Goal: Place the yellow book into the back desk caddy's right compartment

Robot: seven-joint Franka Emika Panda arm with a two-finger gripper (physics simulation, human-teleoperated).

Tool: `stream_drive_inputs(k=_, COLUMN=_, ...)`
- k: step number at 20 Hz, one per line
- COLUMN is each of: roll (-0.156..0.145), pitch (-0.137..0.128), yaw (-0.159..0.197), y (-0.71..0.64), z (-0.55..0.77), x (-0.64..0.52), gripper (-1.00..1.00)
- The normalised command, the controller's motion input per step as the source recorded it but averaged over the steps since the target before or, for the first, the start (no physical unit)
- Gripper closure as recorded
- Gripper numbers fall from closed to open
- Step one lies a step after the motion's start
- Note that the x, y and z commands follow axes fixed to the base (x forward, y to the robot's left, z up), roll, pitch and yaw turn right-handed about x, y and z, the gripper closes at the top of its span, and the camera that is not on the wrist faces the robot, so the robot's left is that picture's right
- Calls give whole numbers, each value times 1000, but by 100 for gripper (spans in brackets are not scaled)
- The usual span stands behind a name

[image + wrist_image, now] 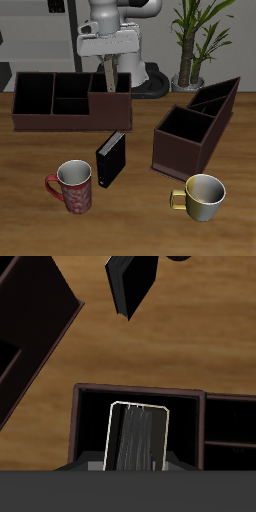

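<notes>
The yellow book [137, 438] is seen held upright, clamped in the hand [105, 82], directly over the back desk caddy [40, 112]. In the wrist view its bottom edge is framed by the right compartment [90, 421], long axis running straight down into the opening. In the exterior view the black book [110, 159] stands on the counter [130, 225] toward 6 o'clock from the hand. No writing can be read anywhere.

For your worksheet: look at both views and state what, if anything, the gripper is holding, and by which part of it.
The gripper holds the yellow book upright by its upper end, over the right compartment of the back desk caddy. The fingertips themselves are partly visible.
</notes>
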Motion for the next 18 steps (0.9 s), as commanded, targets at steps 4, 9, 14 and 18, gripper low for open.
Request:
stream_drive_inputs(k=4, roll=5, pitch=7, yaw=11, y=-4, z=-128, x=46, gripper=100)
stream_drive_inputs(k=9, roll=-7, pitch=43, yaw=-17, y=-21, z=-302, x=76, gripper=100)
stream_drive_inputs(k=14, roll=4, pitch=62, yaw=-9, y=28, z=-373, x=51, gripper=100)
stream_drive_inputs(k=18, roll=-1, pitch=45, yaw=-14, y=-19, z=-207, x=3, gripper=100)
